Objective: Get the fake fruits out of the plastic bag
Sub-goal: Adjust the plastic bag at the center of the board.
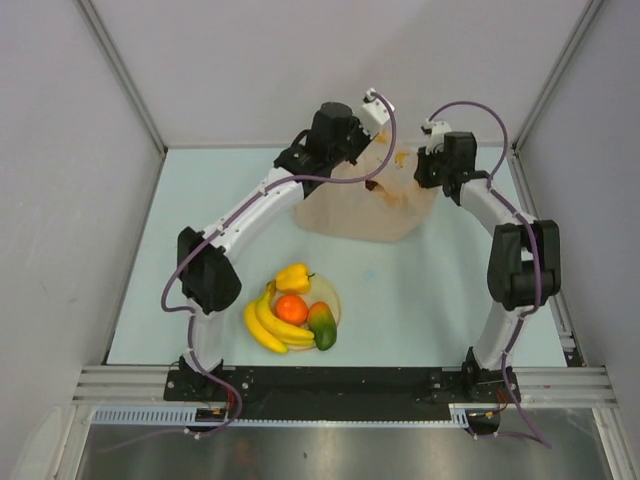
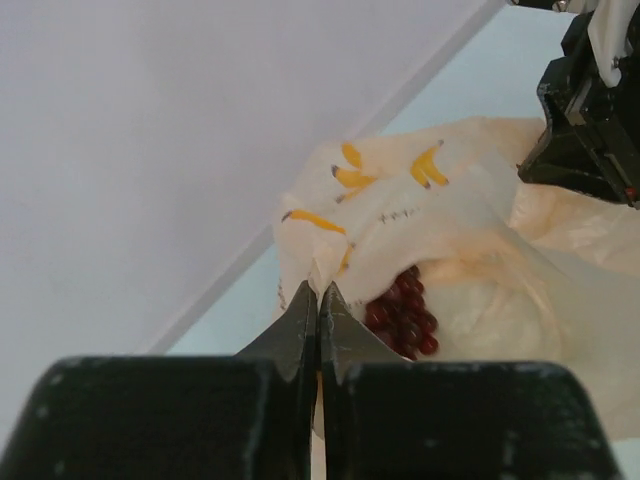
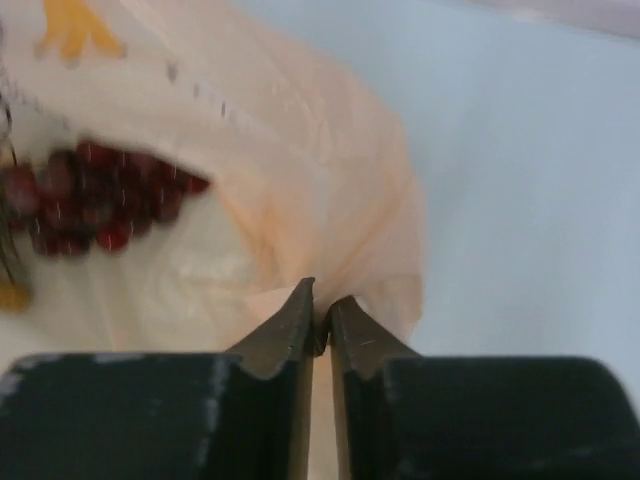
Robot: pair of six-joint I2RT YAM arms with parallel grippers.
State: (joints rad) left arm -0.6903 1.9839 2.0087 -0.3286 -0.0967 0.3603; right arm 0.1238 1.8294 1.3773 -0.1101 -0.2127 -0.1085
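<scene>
1. Left gripper (image 2: pixel 318 292) first: its jaws are pressed tight together, with the rim of the plastic bag (image 2: pixel 480 250) pinched between the tips, just below the orange printed marks (image 2: pixel 350 180).
2. Over to the right gripper (image 3: pixel 320 305). Its jaws are drawn in to a thin slit, and a fold of the bag's film is caught at the tips, on the opposite side of the mouth.
3. Between the two grips we see the bag's mouth gaping, and inside on the film lies the dark red grape bunch (image 2: pixel 403 315).
4. From above, the bag is a peach sheet held up between the two grippers over the far middle of the table (image 1: pixel 430 290). The left arm (image 1: pixel 250 210) and the right arm (image 1: pixel 505 240) arch in over it from either side.
5. Nearer the bases and well apart from the bag, we have the cream plate (image 1: pixel 335 296).
6. The plate is loaded: the banana bunch (image 1: pixel 262 325) curves along its left edge, the orange ball (image 1: pixel 291 309) is in the middle, the yellow pepper-shaped piece (image 1: pixel 293 277) is at the far side, and the green-red mango (image 1: pixel 322 326) is on the right. All four are huddled together, touching.
7. Around it all are plain white walls (image 1: pixel 80 200).
</scene>
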